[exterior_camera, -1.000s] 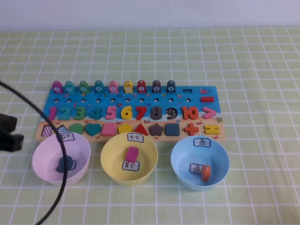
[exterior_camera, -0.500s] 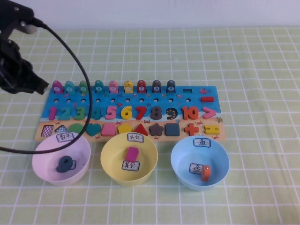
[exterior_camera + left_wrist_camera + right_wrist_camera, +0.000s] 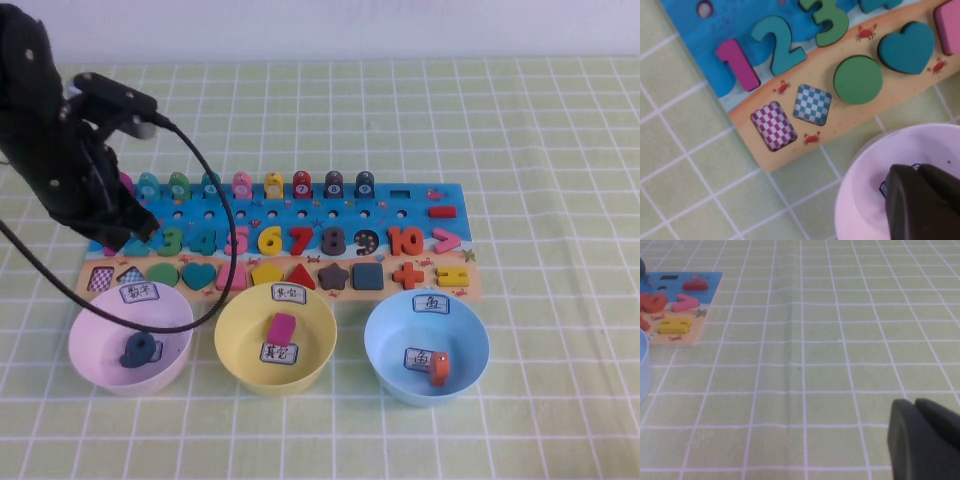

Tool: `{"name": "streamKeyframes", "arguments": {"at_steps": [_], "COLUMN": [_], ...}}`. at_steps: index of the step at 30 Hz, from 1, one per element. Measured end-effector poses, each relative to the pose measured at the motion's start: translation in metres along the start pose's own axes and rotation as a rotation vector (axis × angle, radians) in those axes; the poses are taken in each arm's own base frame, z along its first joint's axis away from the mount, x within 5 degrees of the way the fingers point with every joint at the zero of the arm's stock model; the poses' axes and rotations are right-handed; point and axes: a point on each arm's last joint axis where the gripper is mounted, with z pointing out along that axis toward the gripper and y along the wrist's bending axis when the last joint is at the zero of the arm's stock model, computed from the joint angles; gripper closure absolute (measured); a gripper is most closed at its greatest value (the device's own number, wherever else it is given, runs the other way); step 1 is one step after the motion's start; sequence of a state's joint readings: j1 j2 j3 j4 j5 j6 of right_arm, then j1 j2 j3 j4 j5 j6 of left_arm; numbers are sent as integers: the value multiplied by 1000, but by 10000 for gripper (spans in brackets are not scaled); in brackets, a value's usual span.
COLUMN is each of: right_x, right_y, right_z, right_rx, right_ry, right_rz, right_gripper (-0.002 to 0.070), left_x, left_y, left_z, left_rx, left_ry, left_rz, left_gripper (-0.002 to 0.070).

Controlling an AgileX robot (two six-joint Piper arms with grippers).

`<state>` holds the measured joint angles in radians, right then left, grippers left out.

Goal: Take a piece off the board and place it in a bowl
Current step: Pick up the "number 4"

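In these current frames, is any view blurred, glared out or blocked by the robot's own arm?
High view: evenly lit, no glare; the left arm hides the board's left end, left gripper dark and soft. Left wrist view: sharp on the green circle, but the gripper is a blurred dark mass over the pink bowl. Right wrist view: right gripper blurred above cloth.

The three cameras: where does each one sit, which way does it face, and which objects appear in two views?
High view: raised on the robot's side, angled down at the board and three bowls; left arm shows, left gripper over the board's left end.
Left wrist view: looks down at the board's left end and the pink bowl; left gripper shows.
Right wrist view: faces across the tablecloth right of the board; right gripper shows.
Shared: board, pink bowl.
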<state>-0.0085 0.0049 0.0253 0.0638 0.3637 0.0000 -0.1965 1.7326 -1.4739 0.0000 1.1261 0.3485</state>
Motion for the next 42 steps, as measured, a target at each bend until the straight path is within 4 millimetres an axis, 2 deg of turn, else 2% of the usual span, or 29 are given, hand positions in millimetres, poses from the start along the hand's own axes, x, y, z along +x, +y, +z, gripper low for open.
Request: {"name": "streamKeyframes", "arguments": {"at_steps": [8, 12, 15, 20, 23, 36, 42], "right_x": [0, 0, 0, 0, 0, 0, 0], "right_y": [0, 0, 0, 0, 0, 0, 0], "right_z": [0, 0, 0, 0, 0, 0, 0], "right_rx": [0, 0, 0, 0, 0, 0, 0], "right_ry": [0, 0, 0, 0, 0, 0, 0], "right_rz": [0, 0, 0, 0, 0, 0, 0], "right_gripper": [694, 694, 694, 694, 694, 694, 694], "left_x": [-25, -43, -57, -76, -85, -87, -86], "left_y": [-25, -26, -24, -21, -19, -18, -18], "left_z": [36, 46, 52, 65, 75, 107, 112], "left_rx": [12, 16, 27, 44, 45, 57, 51], "left_ry": [37, 21, -2, -3, 11, 86, 100], "left_rz": [74, 48, 15, -33, -47, -50, -45], "left_gripper": [679, 662, 579, 335, 286, 265, 265]}}
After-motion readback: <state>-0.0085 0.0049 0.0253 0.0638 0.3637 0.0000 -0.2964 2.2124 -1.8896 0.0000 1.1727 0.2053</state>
